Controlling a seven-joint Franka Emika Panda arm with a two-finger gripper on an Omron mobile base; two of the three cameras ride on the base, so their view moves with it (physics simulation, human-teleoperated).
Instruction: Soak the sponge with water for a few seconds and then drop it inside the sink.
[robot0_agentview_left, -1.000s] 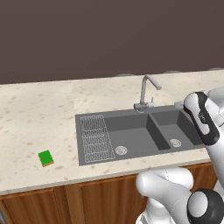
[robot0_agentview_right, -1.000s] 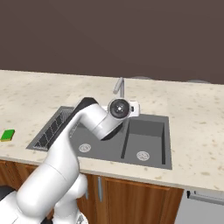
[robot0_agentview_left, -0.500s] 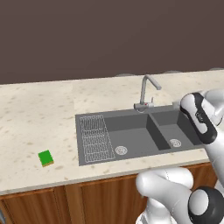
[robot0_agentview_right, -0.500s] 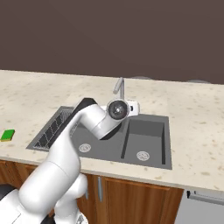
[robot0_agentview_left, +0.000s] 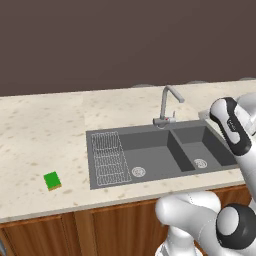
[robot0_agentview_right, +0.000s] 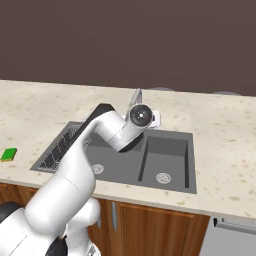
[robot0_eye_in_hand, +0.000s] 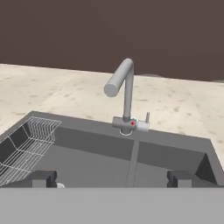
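only the arm's upper link has shifted since the earlier frames, creeping a little upward in the left base view while sponge, sink and faucet sit as they did. the gripper (robot0_eye_in_hand: 112, 178) shows in the hand view as two dark fingertips at the bottom edge, set wide apart with nothing between them, so it is open and empty. it looks straight at the faucet (robot0_eye_in_hand: 124, 94) in the middle of that frame, with the faucet's small lever (robot0_eye_in_hand: 147, 118) just right of its base; no water runs from the spout. the sponge (robot0_agentview_left: 52, 180) lies flat on the counter (robot0_agentview_left: 45, 130) at the lower left of the left base view, well apart from the sink (robot0_agentview_left: 155, 155) and beyond its drainboard (robot0_agentview_left: 110, 157). in the right base view the sponge (robot0_agentview_right: 8, 154) sits at the far left edge, while the wrist hangs over the middle of the sink (robot0_agentview_right: 167, 150). so the sponge lies far off to the left of the hand, across the whole drainboard, its long axis running roughly toward the back wall. my judgement: the hand is lined up for the faucet lever first, and the sponge pickup is not yet begun.
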